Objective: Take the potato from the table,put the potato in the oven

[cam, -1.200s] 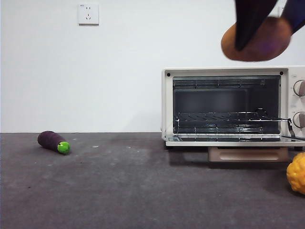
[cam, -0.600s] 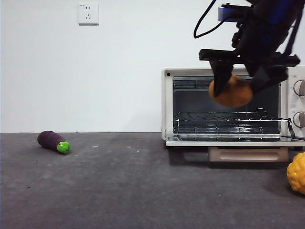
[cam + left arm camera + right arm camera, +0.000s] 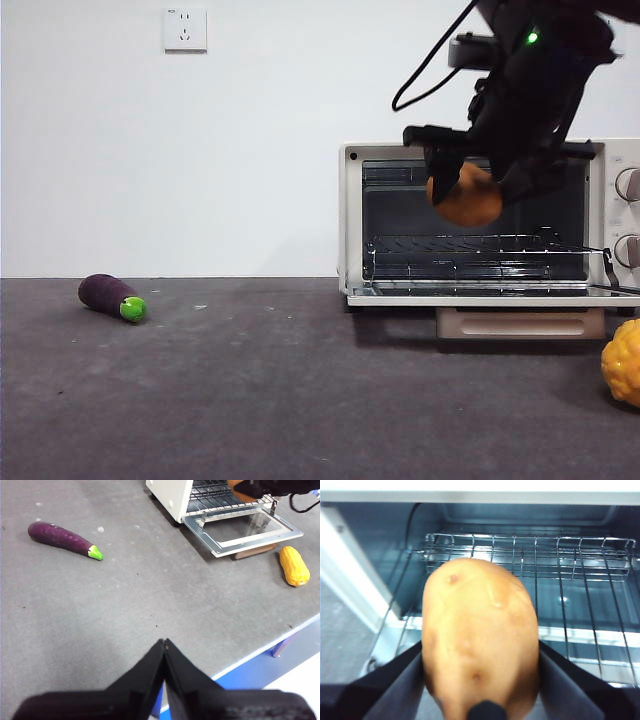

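Gripping the potato [image 3: 468,200], right hand [image 3: 478,190], before open oven [image 3: 352,220]

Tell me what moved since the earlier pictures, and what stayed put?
The right gripper, shut on the potato, came down from the top of the front view and now holds it before the oven's open mouth, above the wire rack. It also shifted a good way sideways. The eggplant, the yellow lump and the oven kept their places on the table. The left gripper waits, shut.
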